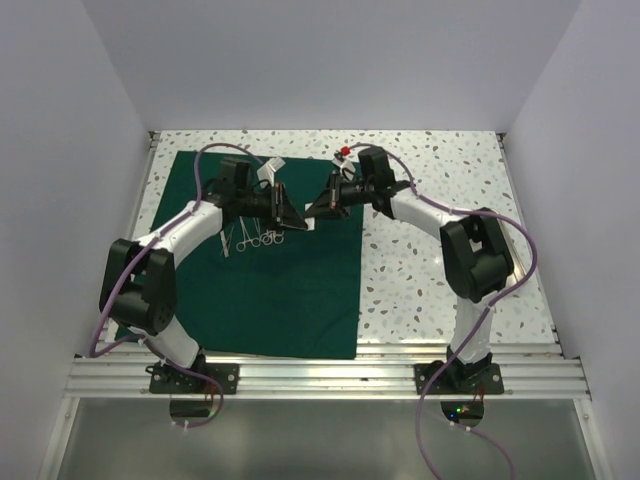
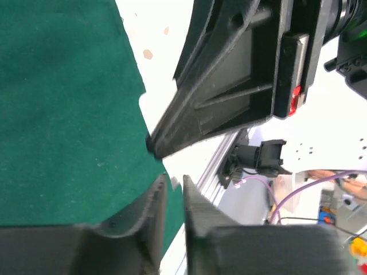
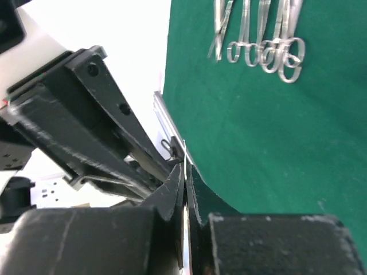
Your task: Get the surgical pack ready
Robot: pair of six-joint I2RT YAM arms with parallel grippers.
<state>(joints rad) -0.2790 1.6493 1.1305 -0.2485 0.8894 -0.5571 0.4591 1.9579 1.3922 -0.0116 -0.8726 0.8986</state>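
The surgical pack is a dark green cloth [image 1: 290,300] spread flat on the left of the table; it also shows in the left wrist view [image 2: 63,114] and the right wrist view [image 3: 275,143]. Several steel scissor-like instruments [image 1: 252,240] [image 3: 258,48] lie on it. Both grippers meet tip to tip over the cloth's right edge. My right gripper [image 1: 314,210] [image 3: 186,169] is shut on a thin white flat piece [image 1: 309,224] [image 3: 184,150] seen edge-on. My left gripper [image 1: 299,221] [image 2: 174,186] has a narrow gap between its jaws, and the piece's corner [image 2: 173,182] is at its tips.
White folded items [image 1: 270,170] lie at the cloth's far edge. A small red-topped object [image 1: 345,152] stands at the back. Speckled tabletop [image 1: 430,290] lies right of the cloth. An aluminium rail [image 1: 330,375] runs along the near edge, and walls close in both sides.
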